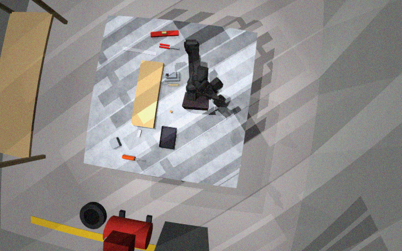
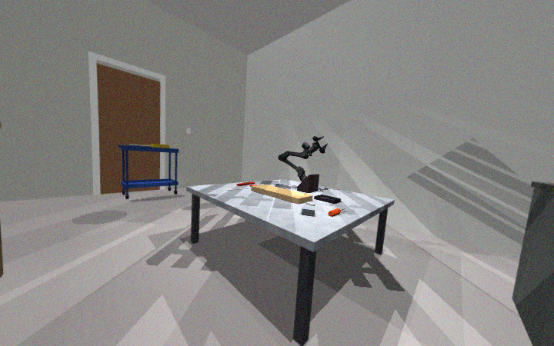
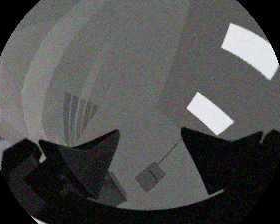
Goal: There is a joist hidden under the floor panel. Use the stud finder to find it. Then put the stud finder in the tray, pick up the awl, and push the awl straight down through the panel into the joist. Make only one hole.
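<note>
The wooden floor panel [image 1: 147,93] [image 2: 277,192] lies on the table. The black tray [image 1: 168,137] [image 2: 327,198] lies near one end of it and looks empty. A grey block with a dark side [image 1: 115,143] [image 2: 308,212] may be the stud finder. An orange-handled tool with a thin shaft [image 1: 128,157] [image 2: 334,211] and a small tan-handled tool [image 1: 173,84] lie apart; I cannot tell which is the awl. My gripper [image 2: 325,142] [image 3: 150,132] is open and empty, raised beyond the arm's base, away from the panel and tools. No hole shows; the joist is hidden.
A grey metal item [image 1: 171,76] lies between panel and arm. A red level [image 1: 164,33] and red-handled pliers [image 1: 164,46] lie at the far end. A small white piece [image 1: 139,133] lies off the panel's near end, and a tiny orange block [image 1: 171,111] lies beside the panel.
</note>
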